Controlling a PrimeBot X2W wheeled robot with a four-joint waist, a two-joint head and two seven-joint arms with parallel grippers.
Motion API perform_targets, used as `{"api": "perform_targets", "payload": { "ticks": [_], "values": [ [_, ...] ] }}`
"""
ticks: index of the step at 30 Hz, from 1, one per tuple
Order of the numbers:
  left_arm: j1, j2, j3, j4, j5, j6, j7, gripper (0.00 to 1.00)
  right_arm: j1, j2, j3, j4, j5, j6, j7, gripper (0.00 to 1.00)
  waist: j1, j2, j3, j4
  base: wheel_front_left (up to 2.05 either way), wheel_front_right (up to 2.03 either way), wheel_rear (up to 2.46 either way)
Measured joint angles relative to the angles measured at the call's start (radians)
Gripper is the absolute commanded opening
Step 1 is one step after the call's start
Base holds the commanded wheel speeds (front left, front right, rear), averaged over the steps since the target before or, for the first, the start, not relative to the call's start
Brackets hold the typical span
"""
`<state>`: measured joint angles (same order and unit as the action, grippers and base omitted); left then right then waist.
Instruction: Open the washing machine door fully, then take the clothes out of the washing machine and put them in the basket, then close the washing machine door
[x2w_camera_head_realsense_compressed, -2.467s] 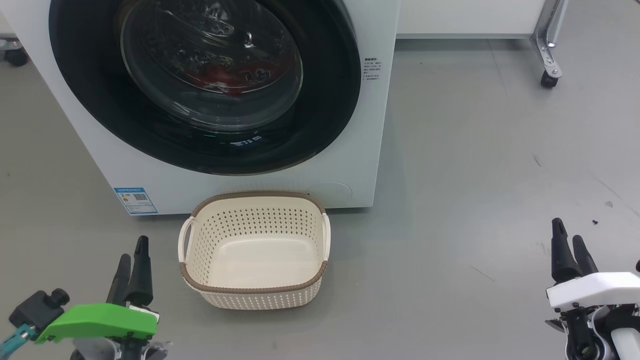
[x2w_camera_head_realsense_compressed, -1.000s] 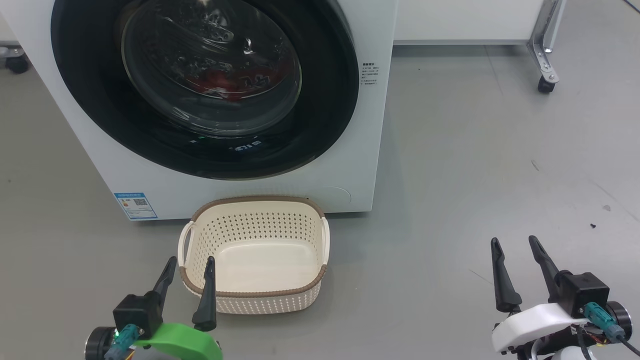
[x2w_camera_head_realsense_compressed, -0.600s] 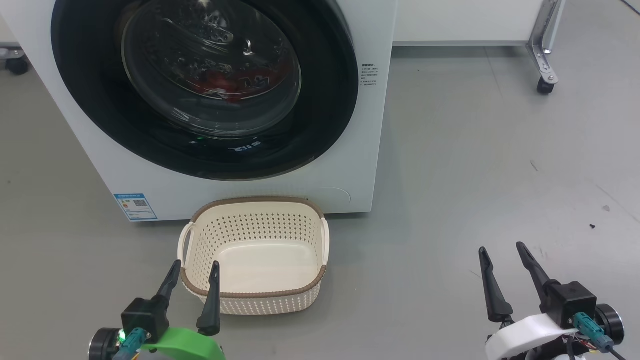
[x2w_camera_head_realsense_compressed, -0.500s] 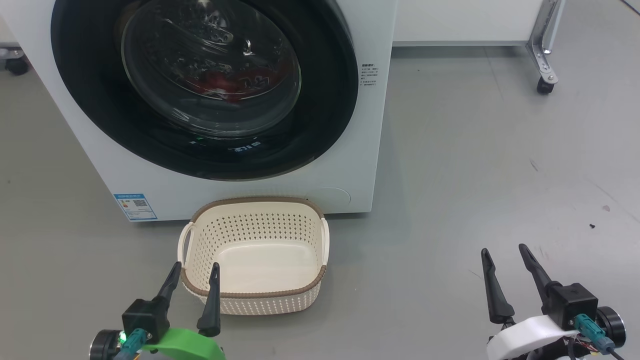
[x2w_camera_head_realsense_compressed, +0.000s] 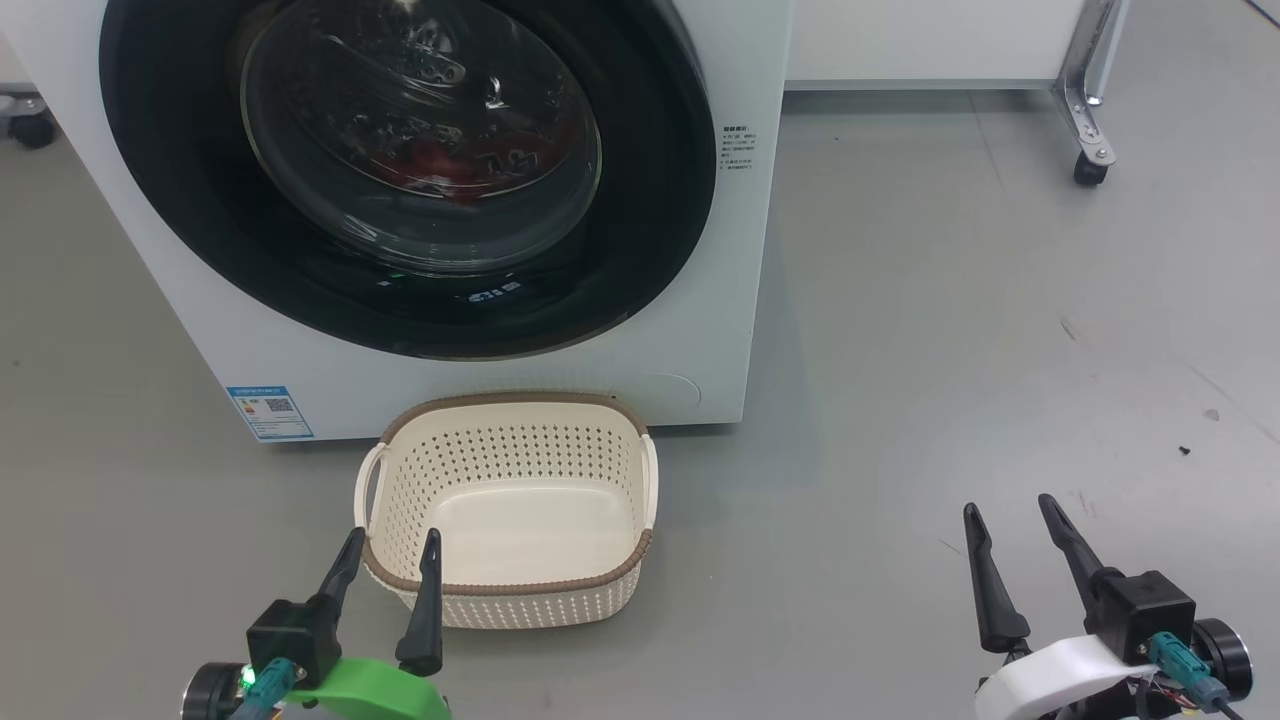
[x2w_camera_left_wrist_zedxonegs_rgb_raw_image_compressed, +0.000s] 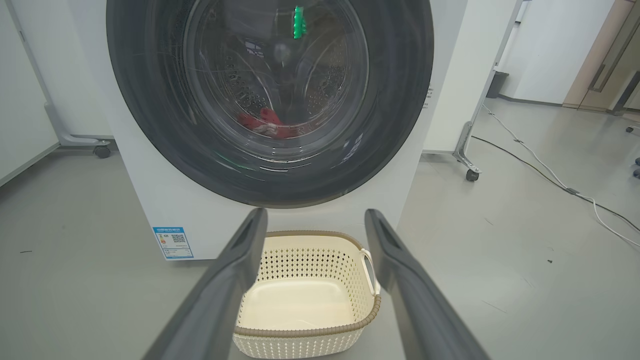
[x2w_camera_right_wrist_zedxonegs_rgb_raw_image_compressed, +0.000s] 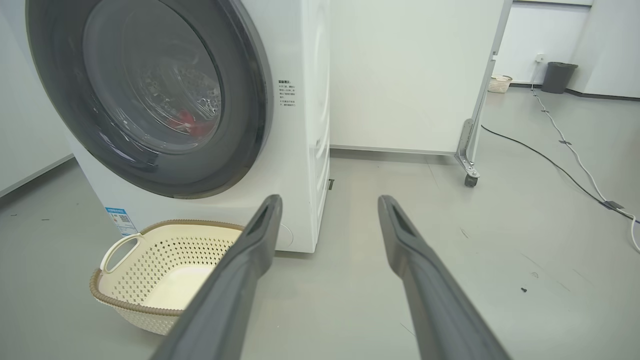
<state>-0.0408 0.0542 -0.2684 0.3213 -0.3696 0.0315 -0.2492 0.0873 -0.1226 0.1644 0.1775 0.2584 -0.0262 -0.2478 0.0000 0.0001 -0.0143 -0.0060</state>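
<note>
While washing machine door (x2w_camera_head_realsense_compressed: 660, 200) is sitting shut on washing machine (x2w_camera_head_realsense_compressed: 742, 300), clothes (x2w_camera_head_realsense_compressed: 450, 170) are showing red behind its glass; basket (x2w_camera_head_realsense_compressed: 510, 583) is standing empty on floor (x2w_camera_head_realsense_compressed: 900, 400) just before machine; left gripper (x2w_camera_head_realsense_compressed: 393, 535) is hovering at basket's near left corner, fingers spread wide, gripping nothing; right gripper (x2w_camera_head_realsense_compressed: 1007, 505) is hanging well apart over floor, likewise spread, empty.

The washing machine door (x2w_camera_head_realsense_compressed: 655, 220) showed a glossy black ring and a clear glass centre. The washing machine (x2w_camera_head_realsense_compressed: 745, 300) casing looked smooth and white. The basket (x2w_camera_head_realsense_compressed: 520, 598) was cream perforated plastic with a brown woven-look rim. The floor (x2w_camera_head_realsense_compressed: 950, 330) appeared grey and matt.
</note>
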Motion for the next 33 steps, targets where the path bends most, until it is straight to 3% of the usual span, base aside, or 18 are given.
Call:
{"api": "perform_targets", "payload": {
  "ticks": [9, 10, 11, 23, 33],
  "values": [
    [-0.001, -0.001, 0.002, 0.003, 0.000, 0.000, 0.000, 1.00, 0.000, 0.001, -0.003, 0.001, -0.014, 0.015, 0.000, 1.00, 0.0000, 0.0000, 0.000, -0.001, 0.00, 0.00, 0.00],
    [-0.001, -0.001, 0.002, 0.004, 0.000, 0.000, 0.000, 1.00, 0.000, 0.001, -0.004, 0.001, -0.015, 0.016, 0.000, 0.27, 0.0000, 0.0000, 0.000, -0.001, 0.00, 0.00, 0.00],
    [-0.001, -0.001, 0.003, 0.004, 0.000, 0.000, 0.000, 1.00, 0.000, 0.001, -0.006, 0.001, -0.015, 0.016, 0.000, 0.00, 0.0000, 0.0000, -0.001, -0.002, 0.00, 0.00, 0.00],
    [-0.001, -0.003, 0.009, 0.009, 0.003, 0.000, 0.000, 1.00, 0.000, 0.011, -0.012, 0.007, -0.010, 0.048, 0.000, 0.00, 0.0000, 0.0000, -0.002, -0.004, 0.00, 0.00, 0.00],
    [-0.002, -0.004, 0.012, -0.005, 0.003, 0.000, 0.000, 1.00, -0.006, 0.036, -0.027, 0.006, 0.082, 0.104, 0.000, 0.00, 0.0000, 0.0000, 0.019, -0.006, 0.00, 0.00, 0.00]
  ]
}}
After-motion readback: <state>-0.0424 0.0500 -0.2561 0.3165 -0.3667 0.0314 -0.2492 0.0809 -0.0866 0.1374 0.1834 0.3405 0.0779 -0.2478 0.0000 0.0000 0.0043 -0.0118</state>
